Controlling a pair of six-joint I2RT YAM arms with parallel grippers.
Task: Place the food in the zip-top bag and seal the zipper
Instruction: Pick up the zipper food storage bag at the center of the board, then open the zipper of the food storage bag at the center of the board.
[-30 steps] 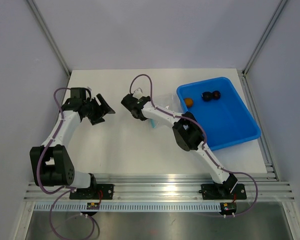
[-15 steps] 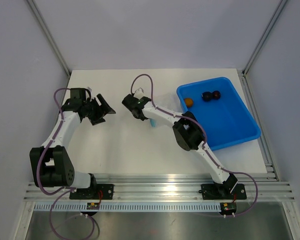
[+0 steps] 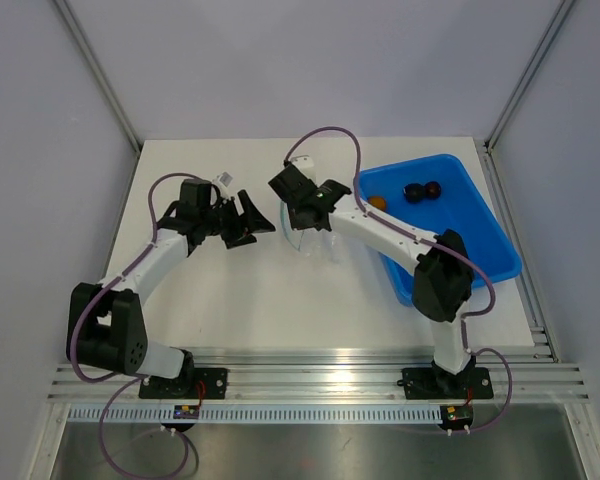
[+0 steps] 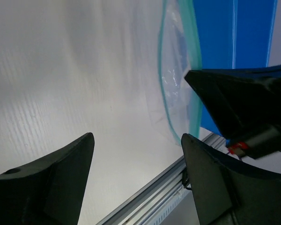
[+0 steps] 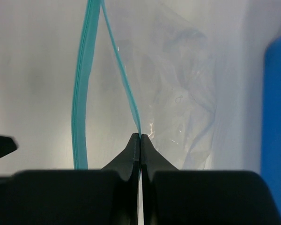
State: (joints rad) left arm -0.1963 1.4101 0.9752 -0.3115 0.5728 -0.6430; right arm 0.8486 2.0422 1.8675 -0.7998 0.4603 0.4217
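Observation:
The zip-top bag (image 3: 315,240) hangs off the table, its mouth gaping. My right gripper (image 5: 140,136) is shut on one lip of the teal zipper (image 5: 125,82); the other lip (image 5: 79,103) bows away to the left. The clear pouch (image 5: 178,93) sags beyond the jaws, and nothing shows inside it. My left gripper (image 4: 136,140) is open with nothing in it, just left of the bag (image 4: 175,79), facing the mouth. The food lies in the blue tray (image 3: 470,250): one orange piece (image 3: 377,202) and two dark pieces (image 3: 413,191) (image 3: 433,189).
The blue tray takes up the right side of the table, its near left corner under the right arm's forearm. White tabletop (image 3: 230,290) lies below and left of the bag. A metal rail (image 3: 310,365) runs along the near edge.
My right gripper shut on the zipper lip and lifted the bag up. The left gripper moved right, towards the bag's mouth, still open.

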